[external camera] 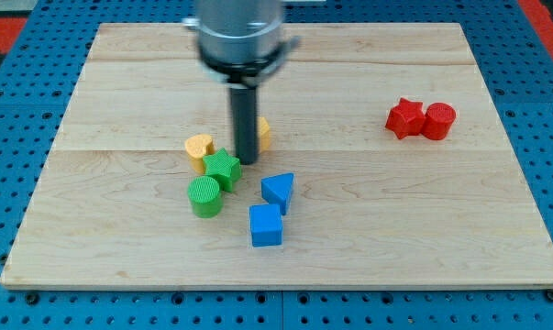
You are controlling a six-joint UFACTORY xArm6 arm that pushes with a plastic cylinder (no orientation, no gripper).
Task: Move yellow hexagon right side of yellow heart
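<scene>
Resting on blue pegboard [10, 110]: pale wood board [368, 211] w/ coloured blocks.

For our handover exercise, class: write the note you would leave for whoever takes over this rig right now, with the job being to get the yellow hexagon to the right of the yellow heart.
Tip: my tip is down on the board, just right of the green star and in front of the hexagon.
Things: the heart sits left of the rod. The hexagon is mostly hidden behind the rod, peeking out on its right.
Done: the hexagon already lies on the heart's right, with the rod between them.
Left: clear the rod away and check the hexagon's placement; nudge it if needed, avoiding the star.
</scene>
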